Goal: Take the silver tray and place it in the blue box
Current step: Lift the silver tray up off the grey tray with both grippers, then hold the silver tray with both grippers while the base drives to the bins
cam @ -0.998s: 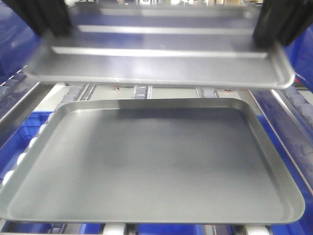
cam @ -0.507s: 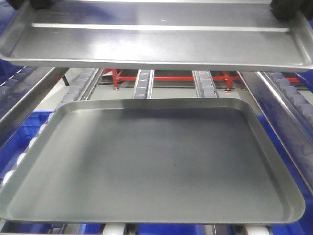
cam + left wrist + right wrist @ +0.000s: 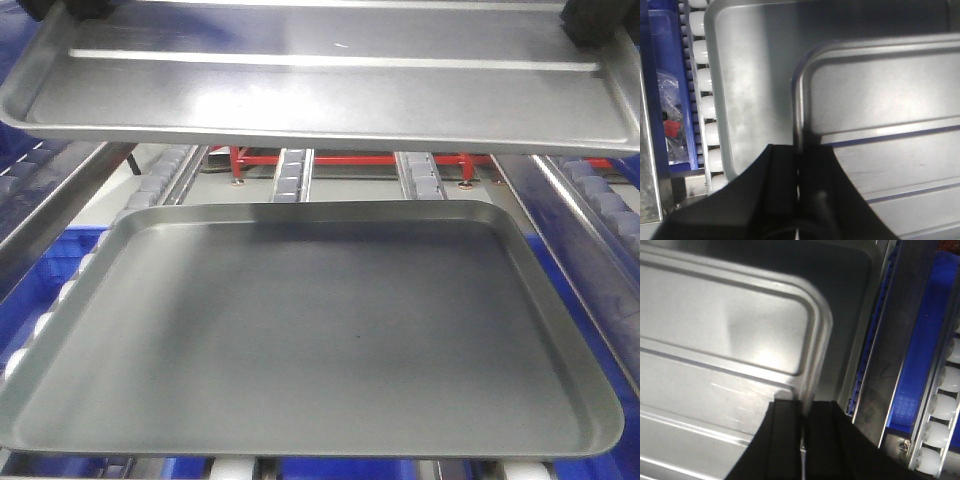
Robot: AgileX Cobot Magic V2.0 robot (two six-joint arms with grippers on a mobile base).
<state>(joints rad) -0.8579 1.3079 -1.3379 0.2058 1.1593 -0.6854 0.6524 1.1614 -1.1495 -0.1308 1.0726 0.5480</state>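
- Both arms have the silver tray (image 3: 320, 95) up in the air, well above the big matte grey tray (image 3: 300, 340) sitting on the white rollers (image 3: 702, 80).
- Left gripper (image 3: 799, 165) is pinching the tray's rim at one short end, and right gripper (image 3: 802, 425) is pinching the rim at the other end. Each one only has a thin bite on the lip.
- Biggest worry imo: the rim is shiny and shallow, so if one arm moves faster than the other, the tray could twist and slip out.
- If it drops, it lands right on the grey tray.
- The blue box (image 3: 45, 262) only shows as bits of blue at the sides, so I can't tell how clear its opening is.
- The metal rail (image 3: 900, 340) sits close to the right end and could clip the tray on a sideways swing.
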